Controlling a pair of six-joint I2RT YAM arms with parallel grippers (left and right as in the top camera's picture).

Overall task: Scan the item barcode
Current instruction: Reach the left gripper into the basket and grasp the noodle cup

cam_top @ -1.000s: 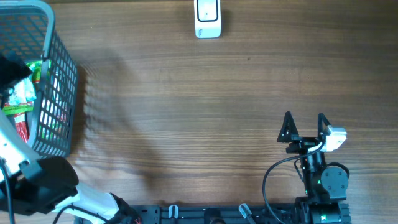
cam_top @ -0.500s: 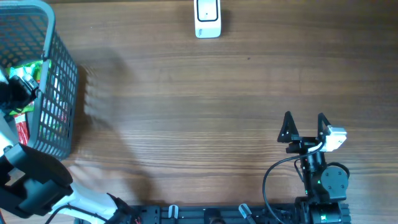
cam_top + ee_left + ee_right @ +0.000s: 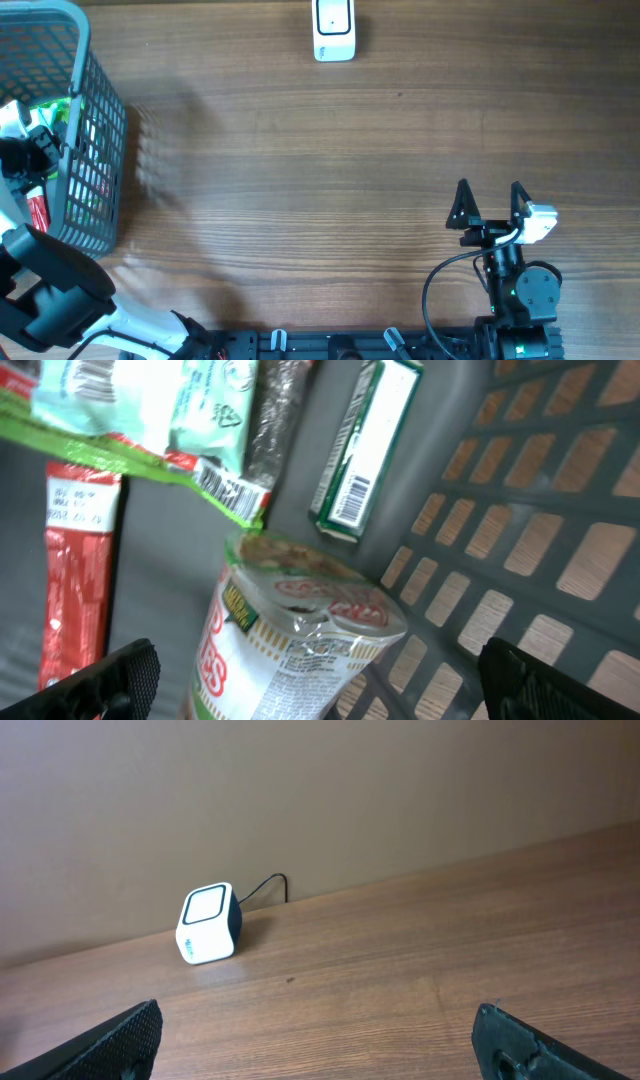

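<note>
In the left wrist view my left gripper (image 3: pixel 325 695) hangs open inside the grey mesh basket (image 3: pixel 95 150). A cup of noodles (image 3: pixel 300 625) lies on its side between the two fingers, untouched. Beyond it lie a green box (image 3: pixel 365 445) with its barcode showing, a red packet (image 3: pixel 75 565) and a green-edged pouch (image 3: pixel 130 415) with a barcode strip. The white scanner (image 3: pixel 334 30) stands at the table's far edge and also shows as the scanner (image 3: pixel 208 925) in the right wrist view. My right gripper (image 3: pixel 490 200) rests open and empty near the front right.
The basket walls (image 3: pixel 540 530) stand close on the right of my left gripper. The scanner's cable (image 3: pixel 265 885) runs back to the wall. The wooden table (image 3: pixel 320 180) stretches between basket, scanner and right arm.
My left arm has moved toward the near side of the basket and lower among the items. The right arm has not moved.
</note>
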